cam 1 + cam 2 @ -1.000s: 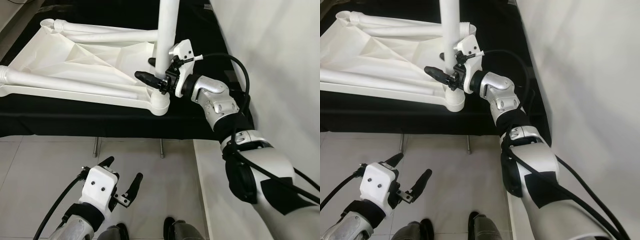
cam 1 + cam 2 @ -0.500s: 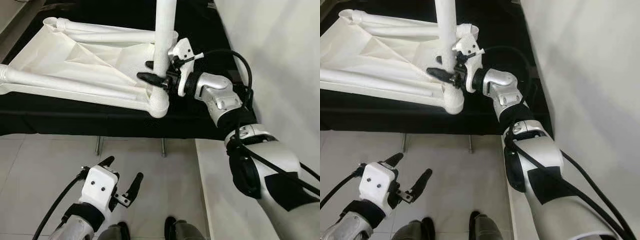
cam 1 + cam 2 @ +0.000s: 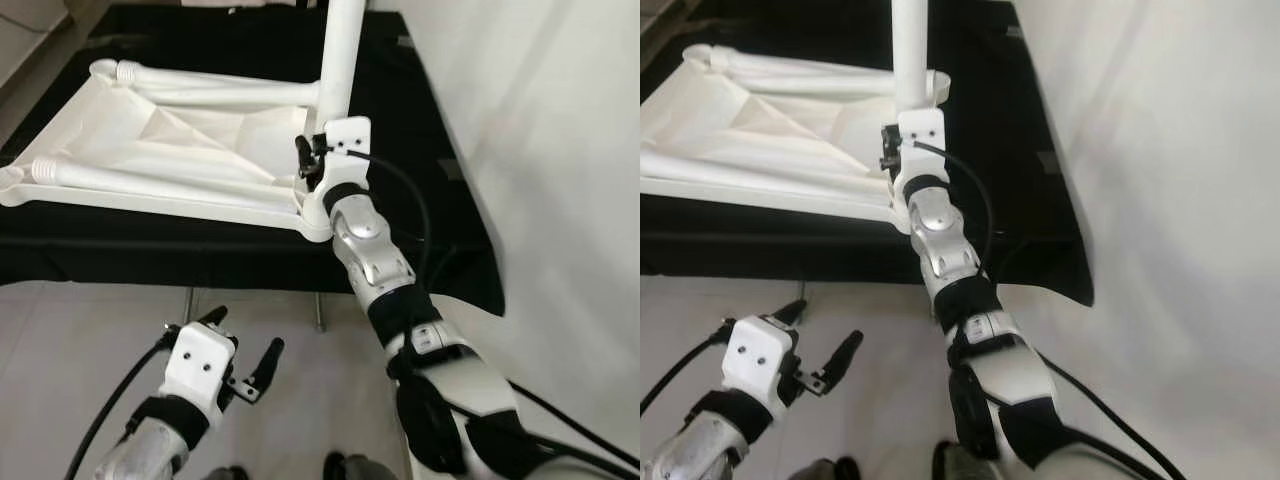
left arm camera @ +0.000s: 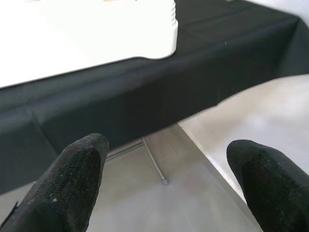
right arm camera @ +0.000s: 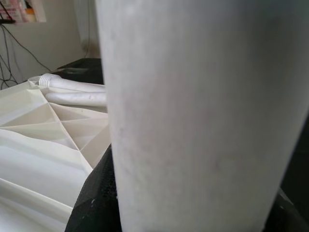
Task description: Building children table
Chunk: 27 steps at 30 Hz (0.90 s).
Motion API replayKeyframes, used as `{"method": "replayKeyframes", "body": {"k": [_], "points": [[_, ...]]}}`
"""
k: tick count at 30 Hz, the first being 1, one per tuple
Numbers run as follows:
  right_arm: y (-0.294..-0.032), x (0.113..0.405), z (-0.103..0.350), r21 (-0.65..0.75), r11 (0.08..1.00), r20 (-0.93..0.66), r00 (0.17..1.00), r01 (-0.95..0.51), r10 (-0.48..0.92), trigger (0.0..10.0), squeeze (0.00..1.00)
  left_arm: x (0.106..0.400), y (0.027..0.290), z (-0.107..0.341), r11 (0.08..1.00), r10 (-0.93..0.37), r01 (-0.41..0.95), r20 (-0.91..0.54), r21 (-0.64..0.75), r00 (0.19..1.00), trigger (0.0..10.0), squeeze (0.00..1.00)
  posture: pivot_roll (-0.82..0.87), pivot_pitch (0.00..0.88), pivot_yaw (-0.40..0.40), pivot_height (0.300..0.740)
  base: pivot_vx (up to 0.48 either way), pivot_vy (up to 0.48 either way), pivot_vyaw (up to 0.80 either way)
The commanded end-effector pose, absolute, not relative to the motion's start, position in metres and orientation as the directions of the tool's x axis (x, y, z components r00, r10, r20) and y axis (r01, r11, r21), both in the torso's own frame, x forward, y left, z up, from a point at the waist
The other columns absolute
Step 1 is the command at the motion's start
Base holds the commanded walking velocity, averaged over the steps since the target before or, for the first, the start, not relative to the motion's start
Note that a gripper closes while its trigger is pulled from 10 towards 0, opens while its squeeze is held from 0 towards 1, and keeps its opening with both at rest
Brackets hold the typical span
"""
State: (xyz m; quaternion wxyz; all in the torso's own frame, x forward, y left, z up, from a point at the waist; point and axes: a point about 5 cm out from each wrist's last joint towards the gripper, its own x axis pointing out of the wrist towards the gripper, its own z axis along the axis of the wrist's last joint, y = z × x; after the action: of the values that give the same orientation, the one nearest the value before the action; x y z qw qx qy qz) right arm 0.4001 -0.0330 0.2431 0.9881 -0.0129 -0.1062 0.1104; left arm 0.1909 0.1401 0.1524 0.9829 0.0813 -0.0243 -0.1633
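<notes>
An upturned white children's table (image 3: 190,140) lies on a black-draped bench. At its near right corner a white leg (image 3: 340,50) stands upright in the corner socket (image 3: 318,215). My right gripper (image 3: 312,165) is shut on this leg just above the socket. In the right wrist view the leg (image 5: 203,111) sits between the black fingers (image 5: 94,203). Three more white legs (image 3: 210,92) lie flat along the table's underside. My left gripper (image 3: 243,335) hangs at about bench height in front of the bench, open and holding nothing, its fingers (image 4: 72,179) wide apart.
The black cloth (image 3: 420,170) covers the bench, whose thin metal legs (image 3: 318,310) stand on the pale tiled floor (image 3: 70,350). A white wall (image 3: 560,150) runs close along the right side. My feet show at the bottom edge.
The camera has shifted. My right wrist has turned around the upright leg, with the forearm now reaching up from below instead of from the right. It still holds the leg. Left gripper unchanged.
</notes>
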Motion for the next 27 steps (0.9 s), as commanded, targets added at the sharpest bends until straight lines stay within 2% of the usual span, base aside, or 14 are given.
{"method": "replayKeyframes", "body": {"k": [1, 2, 7, 15, 19, 21, 22, 23, 24, 25, 27], "points": [[-0.036, 0.399, 0.208, -0.063, 0.976, 0.072, 0.974, -0.208, 0.213, 10.0, 0.00, 0.191, 0.141, 0.147, 0.939, -0.306, 0.301, 0.007, 0.165, 0.952, 10.0, 0.00, -0.07, 0.178, -0.085, 0.740, 0.000, 0.000, 0.00], [-0.040, 0.400, 0.215, -0.038, 0.979, 0.122, 0.971, -0.203, 0.206, 10.0, 1.00, 0.194, 0.143, 0.145, 0.944, -0.291, 0.285, 0.010, 0.163, 0.957, 10.0, 0.00, -0.07, 0.163, -0.084, 0.740, 0.000, 0.000, 0.00], [-0.064, 0.399, 0.223, -0.018, 0.994, 0.194, 0.975, -0.110, 0.111, 10.0, 1.00, 0.200, 0.147, 0.143, 0.957, -0.259, 0.255, 0.014, 0.141, 0.966, 10.0, 0.00, -0.08, 0.144, -0.079, 0.740, 0.000, 0.000, 0.00], [-0.105, 0.391, 0.206, -0.114, 0.993, 0.227, 0.972, -0.030, 0.056, 10.0, 1.00, 0.213, 0.159, 0.139, 0.966, -0.201, 0.197, 0.010, 0.169, 0.979, 10.0, 0.00, -0.10, 0.118, -0.067, 0.740, 0.000, 0.000, 0.00], [-0.113, 0.372, 0.188, -0.155, 0.978, 0.225, 0.959, -0.140, 0.173, 10.0, 1.00, 0.223, 0.173, 0.138, 0.979, -0.111, 0.107, 0.015, 0.171, 0.994, 10.0, 0.00, -0.11, 0.091, -0.048, 0.740, 0.000, 0.000, 0.00], [-0.111, 0.362, 0.179, -0.164, 0.969, 0.202, 0.955, -0.186, 0.217, 10.0, 0.88, 0.226, 0.178, 0.138, 0.981, -0.080, 0.076, 0.016, 0.180, 0.997, 10.0, 0.00, -0.11, 0.082, -0.039, 0.740, 0.000, 0.000, 0.00], [-0.110, 0.359, 0.177, -0.163, 0.968, 0.194, 0.955, -0.193, 0.223, 10.0, 0.88, 0.227, 0.179, 0.138, 0.980, -0.076, 0.071, 0.016, 0.184, 0.997, 10.0, 0.00, -0.11, 0.079, -0.037, 0.740, 0.000, 0.000, 0.00], [-0.108, 0.353, 0.173, -0.168, 0.961, 0.181, 0.952, -0.218, 0.247, 10.0, 0.35, 0.227, 0.181, 0.138, 0.979, -0.068, 0.063, 0.020, 0.194, 0.997, 10.0, 0.00, -0.11, 0.074, -0.029, 0.740, 0.000, 0.000, 0.00], [-0.108, 0.353, 0.173, -0.168, 0.961, 0.181, 0.952, -0.218, 0.247, 10.0, 0.35, 0.227, 0.181, 0.138, 0.979, -0.068, 0.063, 0.020, 0.194, 0.997, 10.0, 0.00, -0.11, 0.074, -0.029, 0.740, 0.000, 0.000, 0.00], [-0.105, 0.340, 0.162, -0.183, 0.945, 0.152, 0.942, -0.270, 0.299, 10.0, 0.00, 0.226, 0.185, 0.138, 0.976, -0.040, 0.034, 0.023, 0.216, 0.999, 10.0, 0.00, -0.11, 0.066, -0.021, 0.740, 0.000, 0.000, 0.00], [-0.103, 0.336, 0.159, -0.189, 0.939, 0.142, 0.938, -0.287, 0.315, 10.0, 0.00, 0.225, 0.187, 0.138, 0.975, -0.030, 0.024, 0.024, 0.222, 0.999, 10.0, 0.00, -0.11, 0.066, -0.021, 0.740, 0.000, 0.000, 0.00]]}}
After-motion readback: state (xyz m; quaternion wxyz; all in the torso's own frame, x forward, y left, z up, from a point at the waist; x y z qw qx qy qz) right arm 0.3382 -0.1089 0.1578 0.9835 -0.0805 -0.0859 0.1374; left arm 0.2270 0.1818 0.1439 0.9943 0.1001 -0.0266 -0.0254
